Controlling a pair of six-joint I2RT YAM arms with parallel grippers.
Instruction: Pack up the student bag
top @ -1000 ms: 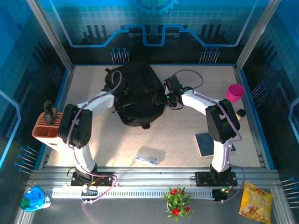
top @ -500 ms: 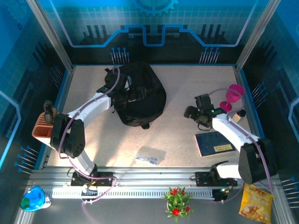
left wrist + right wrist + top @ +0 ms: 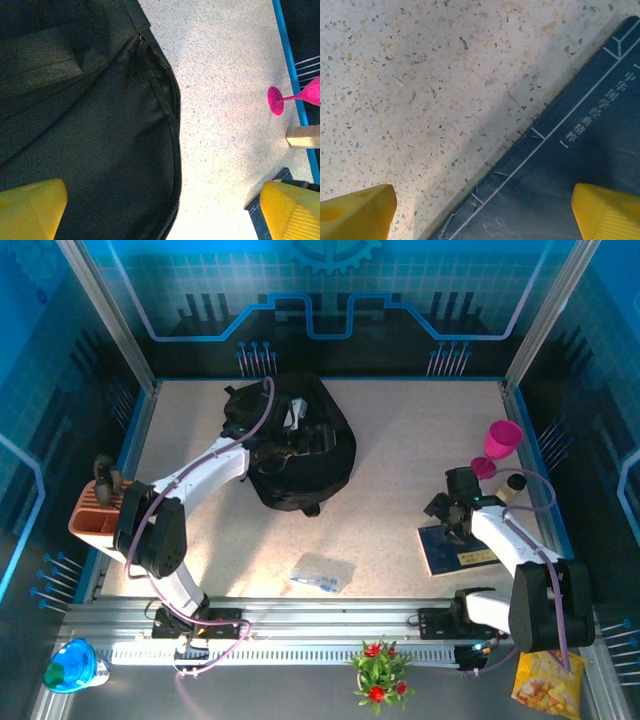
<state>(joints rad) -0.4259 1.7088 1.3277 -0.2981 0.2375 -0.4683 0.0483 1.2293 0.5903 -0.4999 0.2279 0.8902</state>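
1. The student bag [image 3: 305,485], black and slumped, lies at 11 o'clock on the desk [image 3: 400,440], well apart from the dark-blue book [image 3: 570,160] at 4 o'clock.
2. The left claw [image 3: 161,209] hovers over the bag, spread wide, pinching nothing; the right claw [image 3: 482,212], equally spread and empty, hangs above the book's edge.
3. The fabric looks soft, light and floppy. It would likely sag if pinched mid-panel, so the firmer zip seam [image 3: 172,100] seems the best hold.
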